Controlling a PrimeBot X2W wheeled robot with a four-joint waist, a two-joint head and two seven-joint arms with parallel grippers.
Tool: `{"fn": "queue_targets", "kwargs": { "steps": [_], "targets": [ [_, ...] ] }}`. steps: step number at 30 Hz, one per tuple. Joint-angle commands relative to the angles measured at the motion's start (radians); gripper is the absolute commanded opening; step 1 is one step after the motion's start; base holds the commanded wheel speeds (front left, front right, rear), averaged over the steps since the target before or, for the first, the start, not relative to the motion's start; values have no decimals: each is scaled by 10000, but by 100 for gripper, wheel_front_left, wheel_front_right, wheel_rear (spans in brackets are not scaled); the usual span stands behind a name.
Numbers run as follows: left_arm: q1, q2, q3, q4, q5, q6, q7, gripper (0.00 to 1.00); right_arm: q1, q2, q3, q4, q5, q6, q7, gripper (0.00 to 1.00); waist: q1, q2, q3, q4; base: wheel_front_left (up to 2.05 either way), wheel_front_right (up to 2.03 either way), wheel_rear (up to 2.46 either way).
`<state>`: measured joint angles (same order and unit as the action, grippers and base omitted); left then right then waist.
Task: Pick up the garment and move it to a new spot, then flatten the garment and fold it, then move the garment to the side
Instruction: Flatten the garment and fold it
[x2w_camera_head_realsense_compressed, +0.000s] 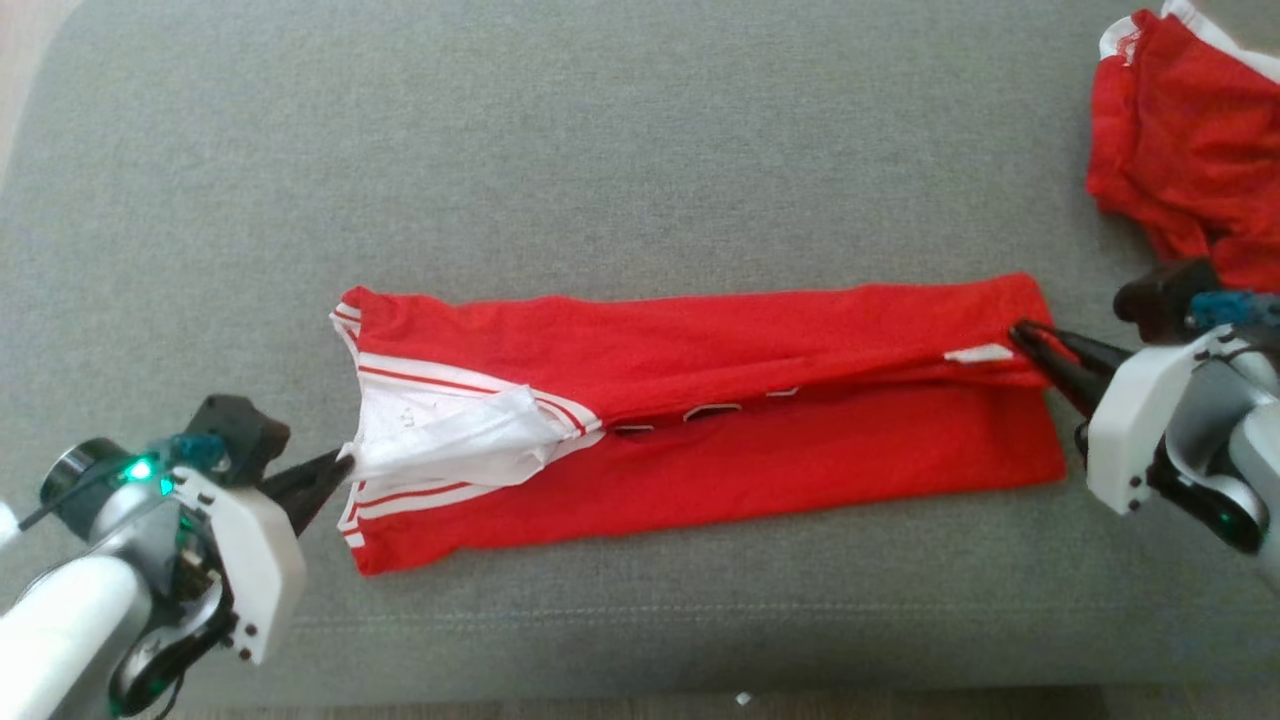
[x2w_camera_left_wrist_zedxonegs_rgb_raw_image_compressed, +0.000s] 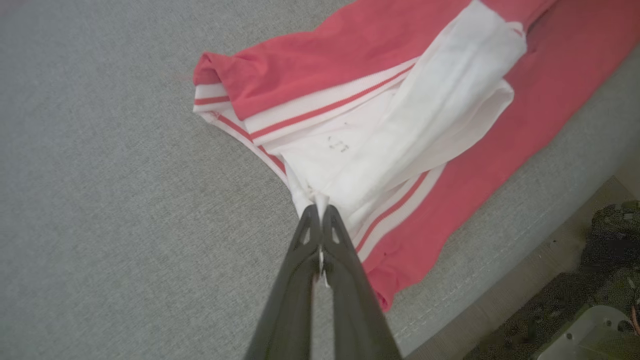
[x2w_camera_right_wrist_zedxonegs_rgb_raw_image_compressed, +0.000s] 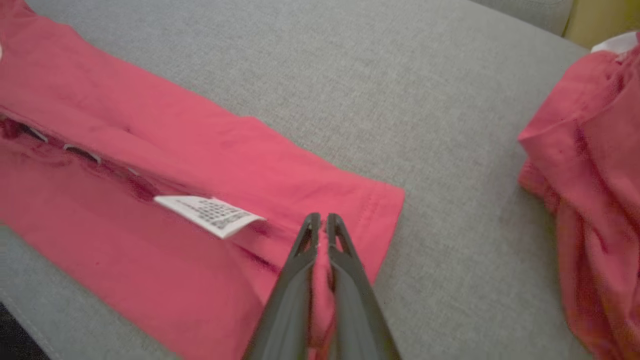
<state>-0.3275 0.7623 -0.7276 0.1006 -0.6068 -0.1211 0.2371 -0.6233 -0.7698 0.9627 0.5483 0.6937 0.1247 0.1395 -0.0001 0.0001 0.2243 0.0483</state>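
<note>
Garment (x2w_camera_head_realsense_compressed: 760, 330), red w/ white striped trim, folded in long band, left hand (x2w_camera_head_realsense_compressed: 340, 460) & right hand (x2w_camera_head_realsense_compressed: 1020, 332) pinching its ends.

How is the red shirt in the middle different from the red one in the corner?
The middle shirt lies folded in a long flat strip; the corner garment is a crumpled heap. The left gripper and right gripper pinch the middle shirt's ends; nothing holds the corner garment. Both are red with some white, on the grey cushion.
</note>
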Motion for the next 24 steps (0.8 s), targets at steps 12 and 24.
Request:
{"fn": "queue_targets", "kwargs": {
  "steps": [12,24],
  "targets": [
    [-62,168,710,-202,-181,602,-547,100,910,-797,-1639,-1478,415,60,788,100,1,-1,-236,-63,0,0,0],
    [166,-1452,2862,-675,-1632,2100,-3609,100,1843,1590,-5424,-2169,-303,60,-1330,100,1,-1,-718,13,0,0,0]
  ]
}}
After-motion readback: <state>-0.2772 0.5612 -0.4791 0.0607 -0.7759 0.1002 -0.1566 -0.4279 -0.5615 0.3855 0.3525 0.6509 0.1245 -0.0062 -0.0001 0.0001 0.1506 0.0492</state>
